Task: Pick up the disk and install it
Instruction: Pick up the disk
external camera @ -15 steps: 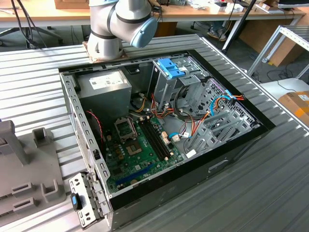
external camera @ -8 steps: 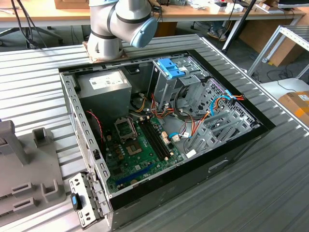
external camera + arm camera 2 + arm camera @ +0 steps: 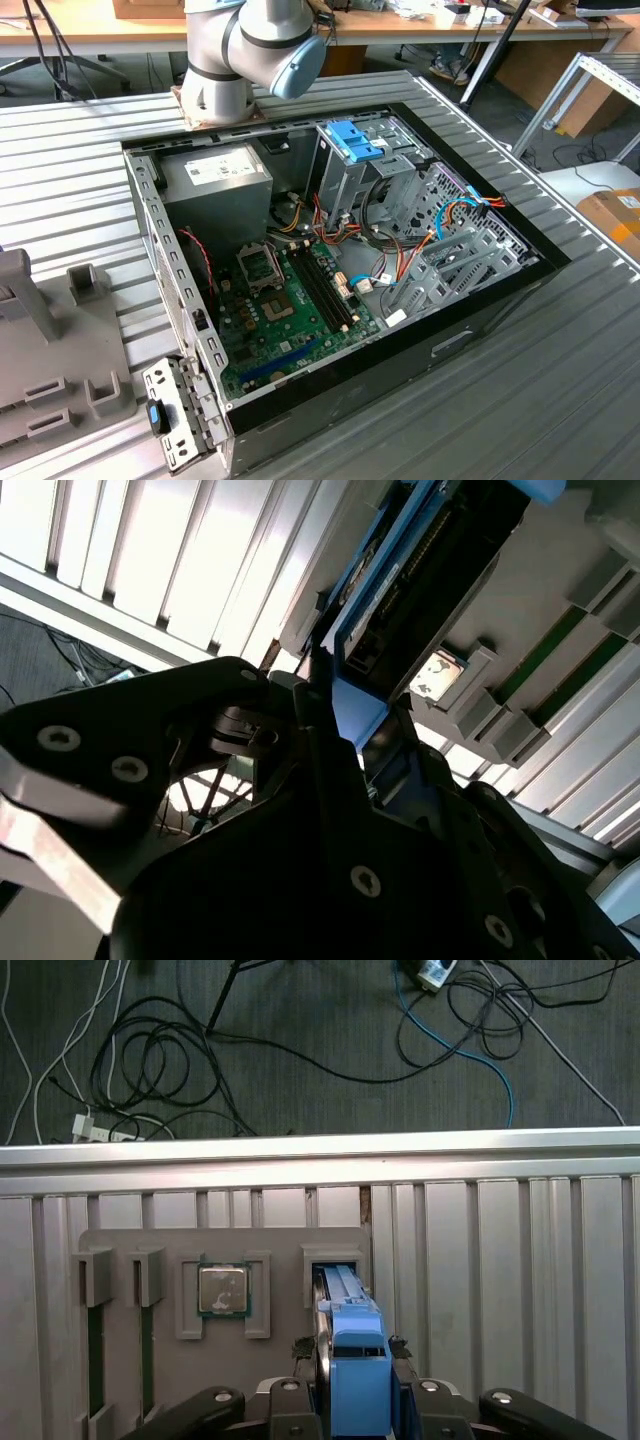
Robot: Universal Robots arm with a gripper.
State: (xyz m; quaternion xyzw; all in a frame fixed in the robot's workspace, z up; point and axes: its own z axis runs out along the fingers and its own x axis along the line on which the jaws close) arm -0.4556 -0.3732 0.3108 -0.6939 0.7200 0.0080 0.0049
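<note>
In the first wrist view the disk (image 3: 345,1310) stands on edge, black with bright blue rails and a blue end tab. Its far end sits at a slot of the grey holder (image 3: 150,1242). My gripper (image 3: 348,1352) is shut on the blue end, one finger (image 3: 301,1352) pressed against each side. In the second wrist view the disk (image 3: 425,575) shows its black body, blue rail and connector edge, and the gripper (image 3: 345,715) clamps its blue end. The open computer case (image 3: 500,300) lies on the ribbed table in the exterior view.
The grey holder (image 3: 60,380) at the exterior view's left also carries a processor chip (image 3: 222,1290) and narrow slots. Inside the case stand a tall silver cage with a blue clip (image 3: 352,140), a power supply (image 3: 215,185) and the green mainboard (image 3: 290,300). Cables (image 3: 300,1040) lie on the floor beyond the table edge.
</note>
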